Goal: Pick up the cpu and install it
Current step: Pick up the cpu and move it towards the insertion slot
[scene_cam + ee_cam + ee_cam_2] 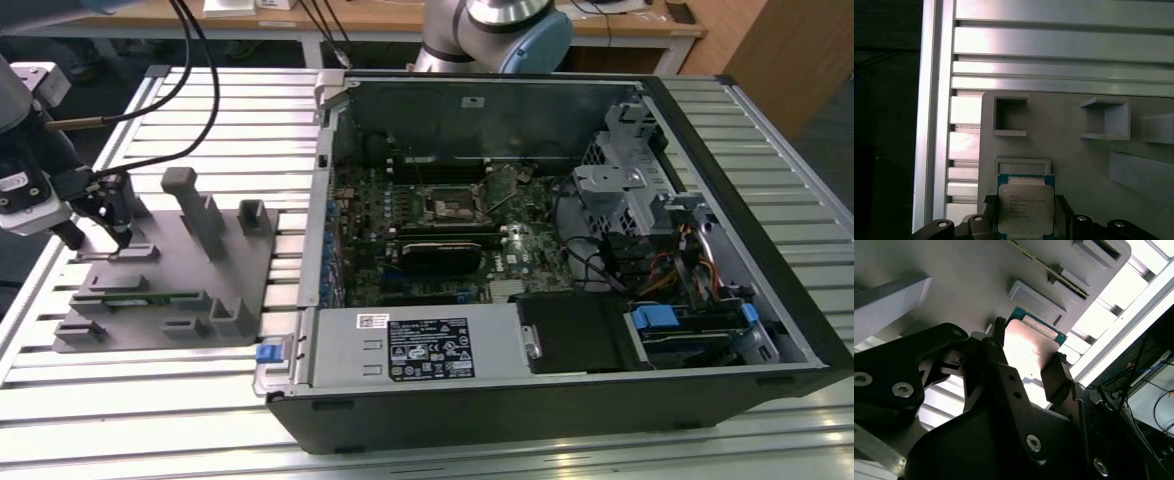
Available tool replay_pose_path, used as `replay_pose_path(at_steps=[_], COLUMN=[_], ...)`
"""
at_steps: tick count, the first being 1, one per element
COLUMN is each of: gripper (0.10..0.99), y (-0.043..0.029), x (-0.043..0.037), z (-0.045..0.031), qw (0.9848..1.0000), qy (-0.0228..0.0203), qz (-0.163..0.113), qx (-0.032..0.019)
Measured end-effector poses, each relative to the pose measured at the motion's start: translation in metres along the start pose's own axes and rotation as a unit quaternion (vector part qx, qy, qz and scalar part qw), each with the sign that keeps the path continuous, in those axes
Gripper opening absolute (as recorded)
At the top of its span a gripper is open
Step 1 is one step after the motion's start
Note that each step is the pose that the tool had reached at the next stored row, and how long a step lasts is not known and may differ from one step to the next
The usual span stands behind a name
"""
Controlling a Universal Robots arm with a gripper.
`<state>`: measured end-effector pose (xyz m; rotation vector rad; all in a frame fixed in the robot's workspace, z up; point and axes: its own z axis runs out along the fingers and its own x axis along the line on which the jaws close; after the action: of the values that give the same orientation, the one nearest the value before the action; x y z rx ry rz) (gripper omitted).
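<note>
STEP: pick-up, I judge; install not yet done | CPU: the cpu [1025,212], a flat square chip with silvery metal lid and green rim, is near the grey plastic holder plate [1079,170] edge | GRIPPER: black gripper [98,240] straddles it, pinching it | NEXT NEEDS: even hold, level lift | TEXT: lid print unreadable

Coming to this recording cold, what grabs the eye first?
The open computer case dominates the exterior view's right, lying on the slatted table with its motherboard exposed. At that view's left, the gripper sits low at the grey holder plate. In the first wrist view the silvery cpu is over that plate, held between the gripper's fingers.
</note>
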<state>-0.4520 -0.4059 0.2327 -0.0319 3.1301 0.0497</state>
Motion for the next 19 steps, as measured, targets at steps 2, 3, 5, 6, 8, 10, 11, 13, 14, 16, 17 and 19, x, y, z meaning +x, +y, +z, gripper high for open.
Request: replay_pose_path(at_steps=[2,3,5,6,8,10,11,13,14,16,17,19], gripper=[0.541,0.541,0.541,0.541,0.541,0.541,0.541,0.541,0.541,0.541,0.541,0.541], y=[0.0,0.0,0.0,0.0,0.0,0.0001,0.0001,0.0001,0.0001,0.0001,0.0002,0.0003], x=[0.0,0.0,0.0,0.0,0.0,0.0,0.0,0.0,0.0,0.0,-0.0001,-0.0001], z=[-0.0004,-0.0005,-0.0014,-0.0015,-0.0017,-0.0019,-0.002,-0.0027,-0.0033,-0.0044,-0.0054,-0.0074], qw=[1.0,1.0,1.0,1.0,1.0,1.0,1.0,1.0,1.0,1.0,1.0,1.0], qy=[0.0001,0.0,0.0,0.0,0.0,0.0001,0.0,0.0001,0.0002,0.0,0.0001,0.0001], qz=[0.0,0.0,0.0,0.0,0.0,0.0,0.0,0.0,0.0,0.0,0.0,0.0], qx=[0.0,0.0,0.0,0.0,0.0,0.0,0.0,0.0001,0.0001,0.0,0.0,0.0])
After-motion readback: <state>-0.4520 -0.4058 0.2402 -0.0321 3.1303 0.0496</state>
